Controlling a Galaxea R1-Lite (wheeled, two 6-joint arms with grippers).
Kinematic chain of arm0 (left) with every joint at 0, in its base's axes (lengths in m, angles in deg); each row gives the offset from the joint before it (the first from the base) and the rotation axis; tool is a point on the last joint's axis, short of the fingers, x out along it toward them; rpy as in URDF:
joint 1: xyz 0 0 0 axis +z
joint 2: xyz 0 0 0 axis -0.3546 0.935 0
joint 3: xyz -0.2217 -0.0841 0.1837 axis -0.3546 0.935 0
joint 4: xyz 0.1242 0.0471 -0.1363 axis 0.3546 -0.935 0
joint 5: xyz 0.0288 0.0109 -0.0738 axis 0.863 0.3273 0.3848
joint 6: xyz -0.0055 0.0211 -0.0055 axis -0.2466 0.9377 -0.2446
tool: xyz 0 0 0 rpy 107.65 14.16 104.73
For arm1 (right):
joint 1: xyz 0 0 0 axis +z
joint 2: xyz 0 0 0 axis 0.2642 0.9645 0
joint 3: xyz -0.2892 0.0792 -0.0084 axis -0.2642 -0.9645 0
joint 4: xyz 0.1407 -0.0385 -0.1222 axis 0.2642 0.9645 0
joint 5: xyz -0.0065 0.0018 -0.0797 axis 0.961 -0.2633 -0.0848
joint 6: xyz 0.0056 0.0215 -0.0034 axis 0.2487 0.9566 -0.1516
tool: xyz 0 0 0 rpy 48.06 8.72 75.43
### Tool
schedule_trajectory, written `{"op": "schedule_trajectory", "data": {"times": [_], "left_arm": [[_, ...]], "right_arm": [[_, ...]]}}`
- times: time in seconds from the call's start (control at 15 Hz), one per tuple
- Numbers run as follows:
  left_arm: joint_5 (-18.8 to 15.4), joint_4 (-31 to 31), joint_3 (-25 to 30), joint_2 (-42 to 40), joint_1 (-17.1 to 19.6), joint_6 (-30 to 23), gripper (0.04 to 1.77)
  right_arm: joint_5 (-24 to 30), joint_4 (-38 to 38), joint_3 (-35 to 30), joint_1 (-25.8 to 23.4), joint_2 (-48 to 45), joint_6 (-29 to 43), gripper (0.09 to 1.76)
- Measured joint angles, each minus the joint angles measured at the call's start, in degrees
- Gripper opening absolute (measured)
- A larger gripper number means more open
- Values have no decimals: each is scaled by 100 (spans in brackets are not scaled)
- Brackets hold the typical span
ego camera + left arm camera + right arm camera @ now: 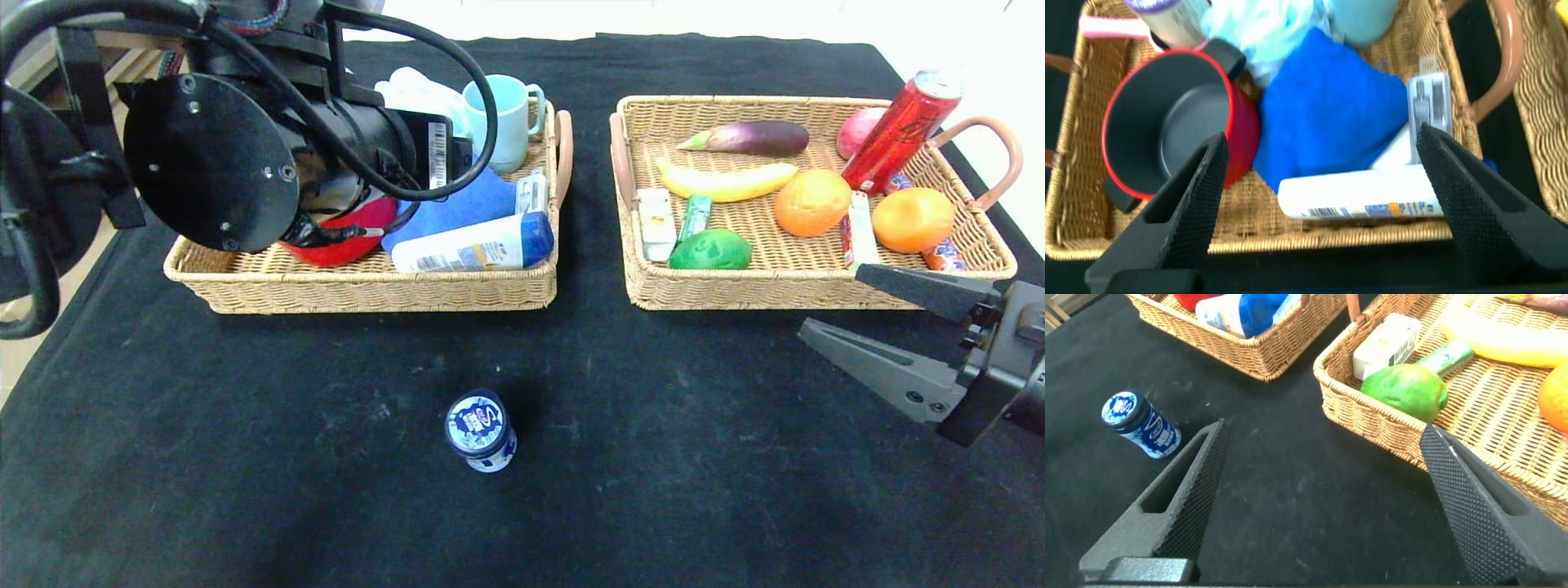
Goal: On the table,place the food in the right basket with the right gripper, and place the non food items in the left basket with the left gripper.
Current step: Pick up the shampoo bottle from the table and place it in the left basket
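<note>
A small blue-and-white lidded tub (480, 430) (1139, 425) stands alone on the black table (245, 457). My left arm (245, 155) hangs over the left basket (367, 287). The left gripper (1321, 135) is open above the white bottle with blue cap (473, 245) (1360, 200), which lies in that basket beside the red pot (343, 241) (1176, 122). My right gripper (831, 300) (1324, 429) is open and empty in front of the right basket (735, 292). That basket holds the banana (727, 181), an orange (912, 219) and a green gum pack (695, 216).
The left basket also holds a light blue mug (504, 118) and a blue cloth (457, 208). A red can (902, 131), an eggplant (751, 137), a green fruit (712, 249) and a second orange fruit (812, 202) lie in the right basket.
</note>
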Motion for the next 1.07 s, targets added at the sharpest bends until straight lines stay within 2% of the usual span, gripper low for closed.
{"op": "schedule_trajectory", "data": {"times": [0.27,0.4,0.8,1.07], "left_arm": [[-32,11,657,-304,-143,-143,169],[-251,2,1015,-472,-324,-351,169],[-552,-41,1627,-628,-788,-692,170],[-695,-761,1913,-606,-1003,-1273,171]], "right_arm": [[2,5,-12,0,15,0,171],[0,2,-12,0,15,0,171],[-11,2,-6,0,15,2,171],[-16,0,-4,0,15,0,171]]}}
